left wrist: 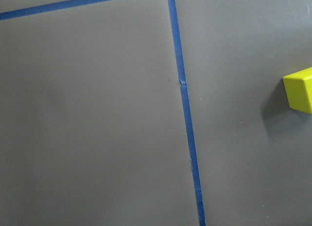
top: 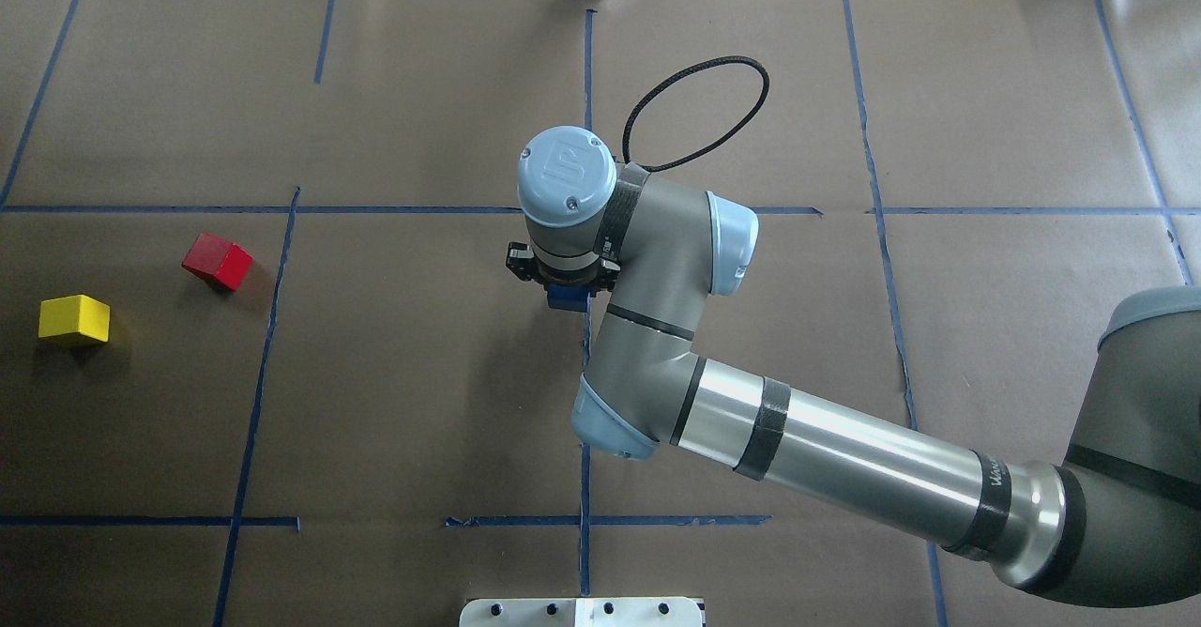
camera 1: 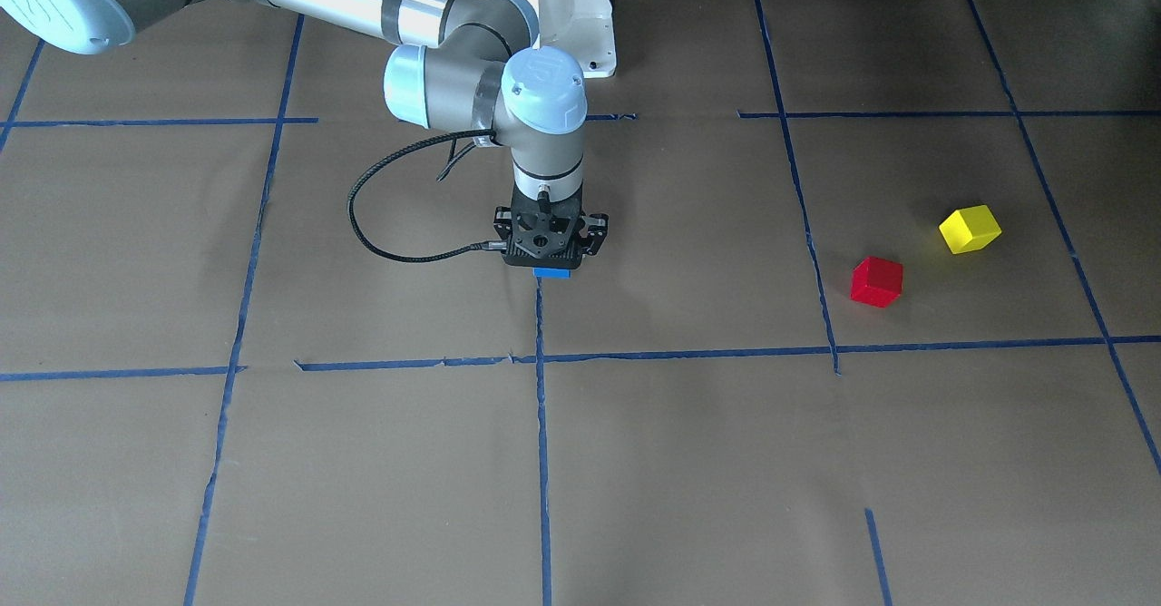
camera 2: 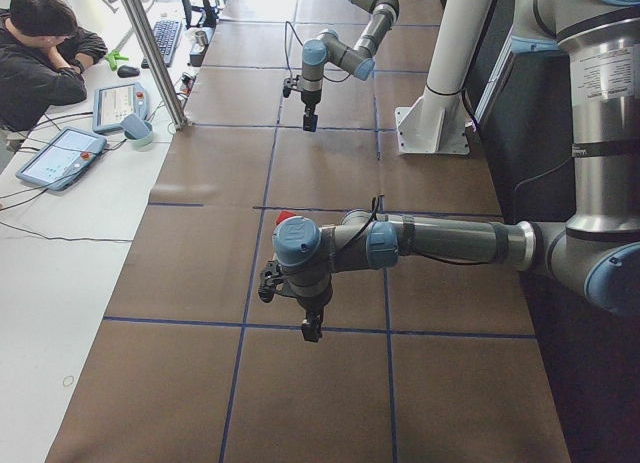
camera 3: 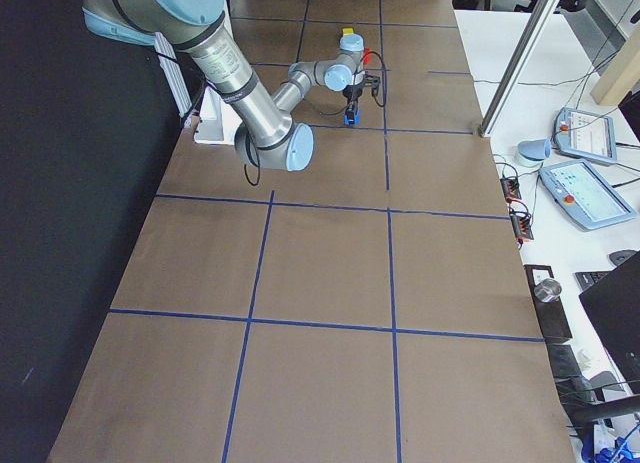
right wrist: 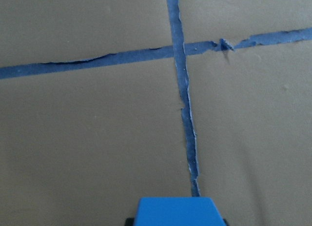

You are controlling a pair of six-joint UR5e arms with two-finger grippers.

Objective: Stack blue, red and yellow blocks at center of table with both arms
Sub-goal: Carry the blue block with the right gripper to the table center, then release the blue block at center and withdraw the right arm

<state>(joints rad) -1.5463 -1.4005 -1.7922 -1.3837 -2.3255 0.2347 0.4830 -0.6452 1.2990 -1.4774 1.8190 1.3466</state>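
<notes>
My right gripper [camera 1: 551, 263] points straight down at the table's centre and is opening to let go of the blue block [camera 1: 551, 272], which also shows in the overhead view [top: 567, 299] and at the bottom of the right wrist view [right wrist: 175, 212]. I cannot tell whether the block touches the table. The red block [camera 1: 876, 280] and the yellow block [camera 1: 970, 229] lie apart on the robot's left side. The yellow block's edge shows in the left wrist view [left wrist: 300, 89]. My left gripper [camera 2: 312, 330] hangs above the table near them, seen only in the exterior left view; I cannot tell if it is open.
Blue tape lines [camera 1: 541, 461] divide the brown table into squares. The white robot base [camera 1: 562, 7] stands at the robot's edge. An operator [camera 2: 40, 53] sits at a side table with tablets [camera 2: 60, 155].
</notes>
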